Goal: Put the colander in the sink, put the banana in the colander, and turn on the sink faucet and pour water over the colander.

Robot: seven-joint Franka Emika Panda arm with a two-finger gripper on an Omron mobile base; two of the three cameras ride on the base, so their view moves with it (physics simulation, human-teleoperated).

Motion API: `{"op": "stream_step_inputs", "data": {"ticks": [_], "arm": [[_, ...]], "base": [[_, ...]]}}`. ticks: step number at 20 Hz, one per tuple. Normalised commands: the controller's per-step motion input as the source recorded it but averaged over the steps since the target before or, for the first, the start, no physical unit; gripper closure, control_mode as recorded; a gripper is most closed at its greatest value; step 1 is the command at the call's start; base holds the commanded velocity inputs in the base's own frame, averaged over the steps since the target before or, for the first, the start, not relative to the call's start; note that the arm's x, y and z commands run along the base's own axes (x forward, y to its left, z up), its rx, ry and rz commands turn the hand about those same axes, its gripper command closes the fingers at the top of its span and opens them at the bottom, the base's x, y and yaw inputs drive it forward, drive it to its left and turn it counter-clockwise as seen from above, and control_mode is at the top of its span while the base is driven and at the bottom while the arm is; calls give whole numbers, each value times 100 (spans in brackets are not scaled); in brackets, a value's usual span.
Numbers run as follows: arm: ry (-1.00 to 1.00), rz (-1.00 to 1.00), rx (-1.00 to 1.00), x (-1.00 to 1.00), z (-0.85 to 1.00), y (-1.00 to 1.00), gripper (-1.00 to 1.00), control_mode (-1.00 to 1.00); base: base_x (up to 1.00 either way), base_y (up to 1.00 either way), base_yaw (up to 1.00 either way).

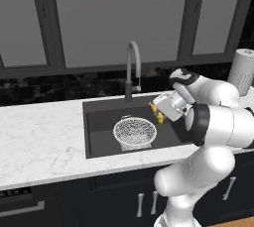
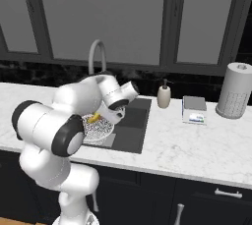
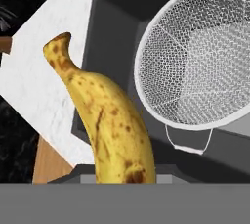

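Hand: clamped on banana, carried above the sink toward the colander, likely for dropping in.
Colander: upright on the sink floor, ready to receive the fruit.
Faucet: behind the basin, at the bench rear; no water running.

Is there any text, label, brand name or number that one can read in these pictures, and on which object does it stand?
No text can be read anywhere.
The small white box on the counter, right of the soap dispenser, carries a coloured label: too small and blurred to read.
The strip of dark marks at the lower left of the left base view: too small to read.
The banana, colander, faucet and paper towel roll carry no writing.
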Motion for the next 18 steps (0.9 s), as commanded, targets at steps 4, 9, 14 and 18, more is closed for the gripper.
{"op": "stream_step_inputs", "data": {"ticks": [4,9,14,18], "arm": [[-35,-3,-8,0,-25,2,100,-100],[-22,-3,-5,5,-15,4,100,-100],[-2,0,0,31,-6,6,100,-100],[0,0,0,29,-18,3,100,-100]], "base": [[0,0,0],[0,0,0],[0,0,0],[0,0,0]]}}
